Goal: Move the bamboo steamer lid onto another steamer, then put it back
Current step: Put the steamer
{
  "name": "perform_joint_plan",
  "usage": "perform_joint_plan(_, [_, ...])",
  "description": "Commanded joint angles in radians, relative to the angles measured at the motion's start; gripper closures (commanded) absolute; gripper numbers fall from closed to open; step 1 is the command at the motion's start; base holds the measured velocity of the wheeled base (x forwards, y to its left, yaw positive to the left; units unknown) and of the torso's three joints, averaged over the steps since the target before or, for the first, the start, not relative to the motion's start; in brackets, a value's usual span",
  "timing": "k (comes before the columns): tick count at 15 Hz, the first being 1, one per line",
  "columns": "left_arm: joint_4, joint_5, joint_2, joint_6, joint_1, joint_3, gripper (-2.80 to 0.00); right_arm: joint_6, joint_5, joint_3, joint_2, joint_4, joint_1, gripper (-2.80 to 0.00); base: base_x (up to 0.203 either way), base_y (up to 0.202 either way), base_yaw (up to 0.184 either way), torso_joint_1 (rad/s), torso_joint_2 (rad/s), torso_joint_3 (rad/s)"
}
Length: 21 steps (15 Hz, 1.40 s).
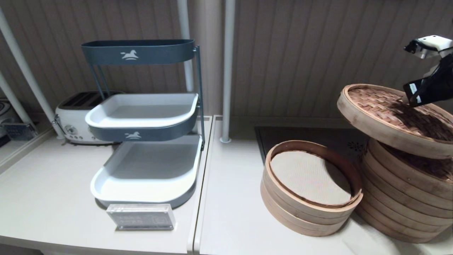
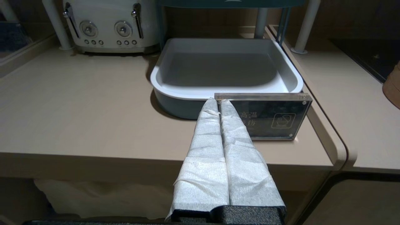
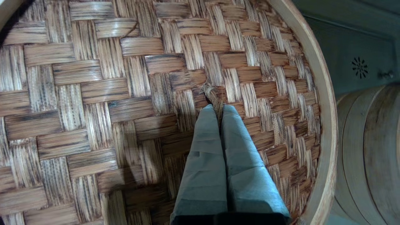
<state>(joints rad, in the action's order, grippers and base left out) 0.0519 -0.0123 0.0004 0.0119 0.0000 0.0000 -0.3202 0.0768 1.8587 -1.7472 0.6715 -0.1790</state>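
Observation:
The bamboo steamer lid (image 1: 385, 117) hangs tilted in the air, its low edge just above the taller steamer stack (image 1: 400, 194) at the far right. My right gripper (image 1: 412, 100) is shut on the small centre knot (image 3: 212, 93) of the lid's reddish-brown woven top (image 3: 125, 93). The stack's side (image 3: 365, 140) shows past the lid's pale rim. The stack's own dark woven lid (image 1: 428, 166) shows beneath. The shorter steamer (image 1: 304, 209) with a white mesh liner stands uncovered to the left of the stack. My left gripper (image 2: 218, 101) is shut and empty, parked at the counter's front edge.
A tiered tray rack (image 1: 141, 117) stands on the left counter, with a toaster (image 1: 72, 117) behind it and a clear acrylic sign (image 1: 141, 216) in front. A white pole (image 1: 226, 71) rises at the back. A dark hob (image 1: 318, 136) lies behind the steamers.

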Motion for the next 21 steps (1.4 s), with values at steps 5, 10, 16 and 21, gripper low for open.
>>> perform_joint_plan(5, [0.000, 0.000, -0.002, 0.000, 0.000, 0.028, 0.00, -0.006, -0.022, -0.033, -0.003, -0.003, -0.061, 0.00, 0.000, 0.000, 0.000, 0.000, 0.00, 0.000])
perform_joint_plan(10, [0.000, 0.000, -0.002, 0.000, 0.000, 0.028, 0.00, -0.007, -0.040, -0.047, -0.011, -0.004, -0.106, 0.00, 0.000, 0.000, 0.000, 0.000, 0.00, 0.000])
perform_joint_plan(16, [0.000, 0.000, -0.002, 0.000, 0.000, 0.028, 0.00, -0.010, -0.042, -0.073, -0.018, -0.012, -0.143, 0.00, 0.000, 0.000, 0.000, 0.000, 0.00, 0.000])
perform_joint_plan(21, [0.001, 0.000, -0.002, 0.000, 0.000, 0.028, 0.00, -0.018, -0.042, -0.115, -0.020, -0.056, -0.175, 0.00, 0.000, 0.000, 0.000, 0.000, 0.00, 0.000])
